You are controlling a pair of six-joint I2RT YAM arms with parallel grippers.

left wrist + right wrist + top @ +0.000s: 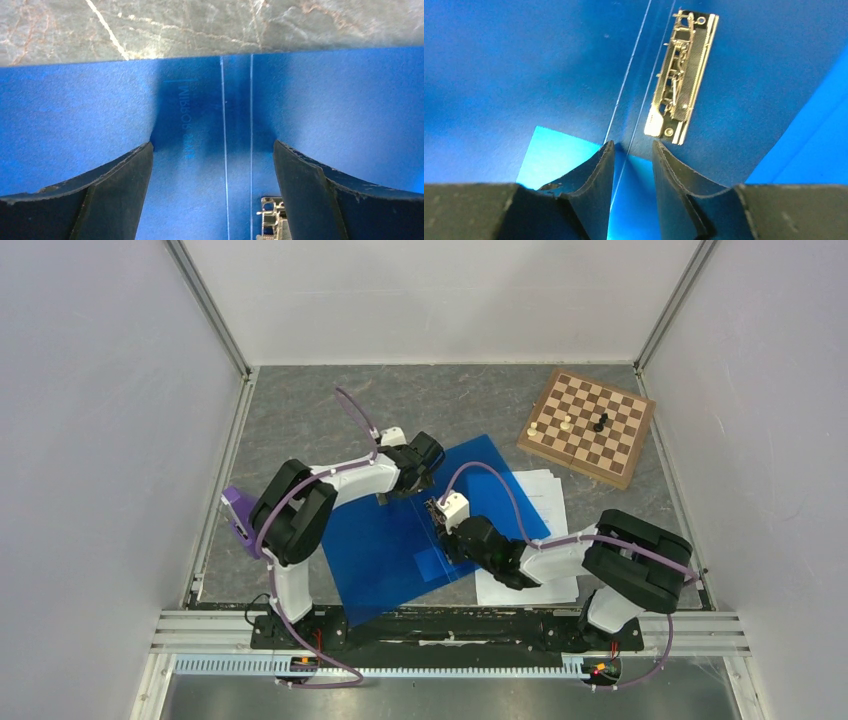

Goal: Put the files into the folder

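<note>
Two arms tend my open folder (380, 550): left gripper (212, 145) spread at 11 o'clock, likely steadying it; right gripper (632, 145) narrowed over the spine, and I cannot tell if it grips.

Place: robot lab test cell, as I read it.
Walls: plain white panels (100, 420) in metal framing (210, 305).
Mounting: my left arm (330, 480) and right arm (560, 545) bolted to an aluminium rail (190, 625).
Surface (300, 420): grey, stone-patterned.

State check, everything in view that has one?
folder: open, inside facing up
metal clip: no paper in it
files: on the table beside the folder, not in yet
left gripper: open, over the folder's far edge
right gripper: narrowly open over the spine crease, nothing held
chess pieces: upright on the chessboard
</note>
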